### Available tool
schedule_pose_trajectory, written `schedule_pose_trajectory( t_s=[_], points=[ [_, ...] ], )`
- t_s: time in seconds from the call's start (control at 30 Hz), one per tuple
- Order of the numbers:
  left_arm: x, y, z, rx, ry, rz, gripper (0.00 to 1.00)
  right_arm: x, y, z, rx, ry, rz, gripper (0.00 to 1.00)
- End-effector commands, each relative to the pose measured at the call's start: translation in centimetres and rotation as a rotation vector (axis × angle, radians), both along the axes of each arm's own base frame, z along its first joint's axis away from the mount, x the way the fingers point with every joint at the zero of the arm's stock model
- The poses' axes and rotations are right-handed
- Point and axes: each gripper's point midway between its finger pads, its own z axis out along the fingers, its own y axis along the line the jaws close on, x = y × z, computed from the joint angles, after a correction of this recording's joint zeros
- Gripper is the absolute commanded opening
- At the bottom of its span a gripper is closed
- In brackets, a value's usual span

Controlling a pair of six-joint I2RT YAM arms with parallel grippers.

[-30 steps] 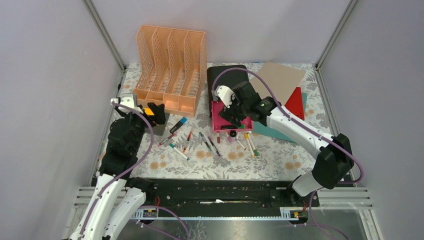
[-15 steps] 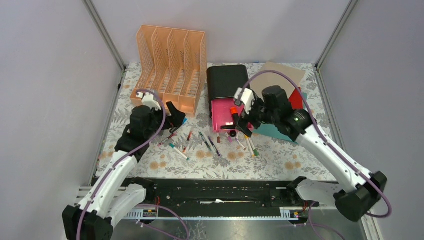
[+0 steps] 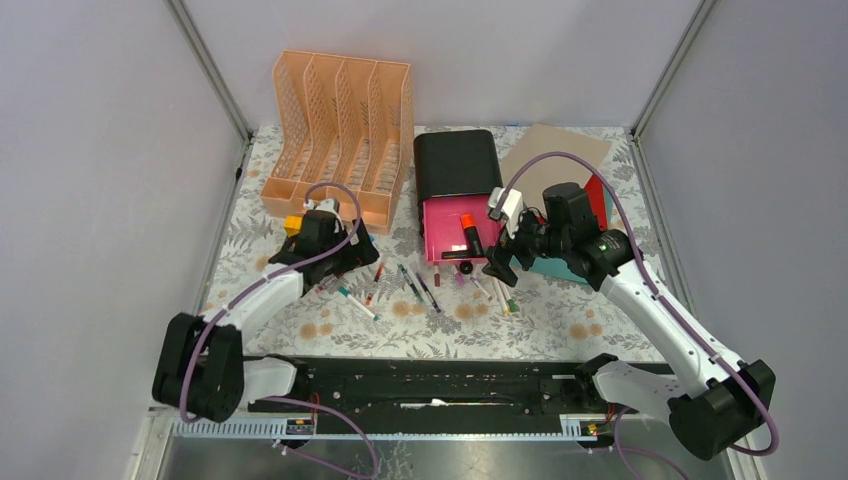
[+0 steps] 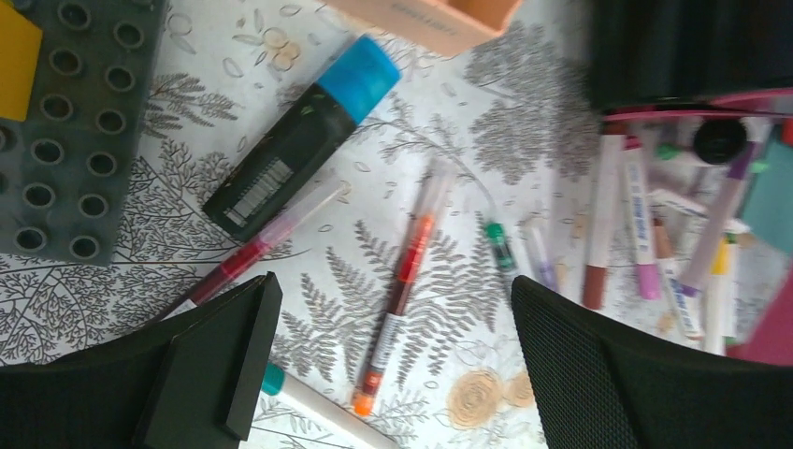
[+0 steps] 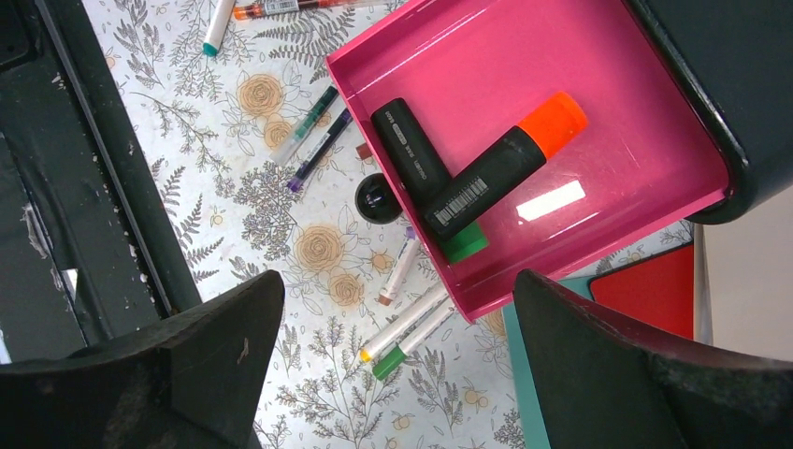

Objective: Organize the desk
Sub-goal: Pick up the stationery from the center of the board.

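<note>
Now left tool (image 4: pixel 388 327) over pens (image 4: pixel 410 260)

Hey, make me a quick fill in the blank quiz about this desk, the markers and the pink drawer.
1. In the pink drawer, the upper marker, lying across the green-capped marker, has an ____ cap.
2. The thick marker on the desk by the peach rack has a ____ cap.
3. The left claw and the right claw both stand ____.
Missing words: orange; blue; open.

- Table (image 3: pixel 560 320): pale cloth, grey ferns, tan flowers.
- Drawer (image 5: pixel 598 187): pink; inside it, a black highlighter (image 5: pixel 500 168) with orange cap.
- File rack (image 3: pixel 340 130) left of the drawer: peach-orange.
</note>
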Motion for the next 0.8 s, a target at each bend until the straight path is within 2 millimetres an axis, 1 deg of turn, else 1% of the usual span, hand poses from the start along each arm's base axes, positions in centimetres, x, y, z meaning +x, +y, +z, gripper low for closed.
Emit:
schedule_pose_trajectory(
  t_s=[0.0,0.2,0.23,0.37,0.47,0.57,0.77],
  points=[
    [2.8,0.3,0.5,0.068,-0.049,0.007,0.99,0.5,0.4,0.5,0.018,-0.037,0.023,1.0],
    [4.8,0.8,-0.4,0.187,-0.016,0.01,0.99,0.5,0.3,0.5,0.013,-0.045,0.022,1.0],
    [5.0,1.0,-0.7,0.207,-0.003,0.01,0.99,0.5,0.2,0.5,0.013,-0.044,0.022,1.0],
    [5.9,0.9,-1.0,0.255,0.003,-0.004,0.98,0.4,0.3,0.6,0.015,-0.05,0.026,1.0],
    [6.3,0.8,-1.6,0.283,0.016,-0.023,0.96,0.4,0.2,0.6,0.014,-0.048,0.026,1.0],
    [6.7,0.8,-2.2,0.321,0.04,-0.04,0.91,0.3,0.2,0.5,0.013,-0.049,0.028,1.0],
    [7.2,1.1,-3.8,0.371,0.085,-0.061,0.76,0.4,0.2,0.6,0.013,-0.051,0.026,1.0]
  ],
)
